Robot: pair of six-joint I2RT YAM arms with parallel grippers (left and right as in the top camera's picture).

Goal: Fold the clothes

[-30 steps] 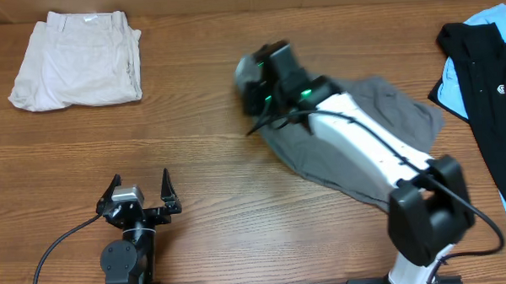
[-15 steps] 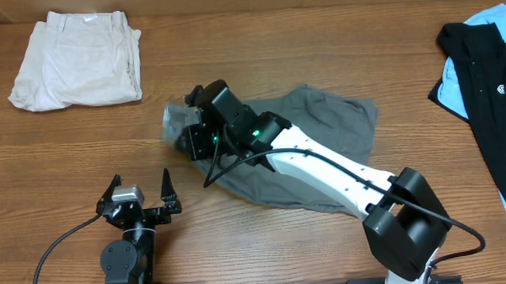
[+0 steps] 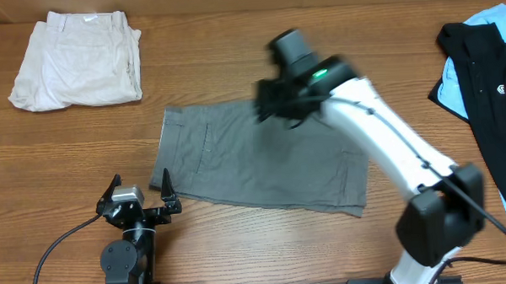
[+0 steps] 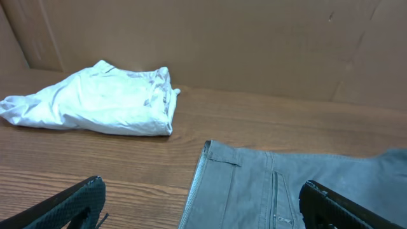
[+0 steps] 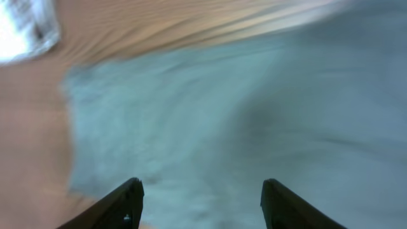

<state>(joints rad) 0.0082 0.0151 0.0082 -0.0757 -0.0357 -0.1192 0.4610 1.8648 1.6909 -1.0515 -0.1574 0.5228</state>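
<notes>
A pair of grey shorts (image 3: 262, 163) lies spread flat on the middle of the table, waistband to the left. My right gripper (image 3: 270, 106) hovers above its far edge, blurred. In the right wrist view the right gripper (image 5: 203, 207) is open over the grey cloth (image 5: 241, 108), with nothing between its fingers. My left gripper (image 3: 141, 192) rests open at the front left, just beside the shorts' near left corner. The left wrist view shows the left gripper (image 4: 203, 210) wide open, with the shorts' waistband (image 4: 280, 187) ahead of it.
A folded cream garment (image 3: 73, 60) lies at the back left, also visible in the left wrist view (image 4: 102, 98). A black garment (image 3: 487, 83) on a light blue one (image 3: 495, 17) lies at the right edge.
The right gripper pulled the bunched grey shorts leftward, opened and let go, then swung back up and right. The shorts now lie flat. The left arm stayed still.
</notes>
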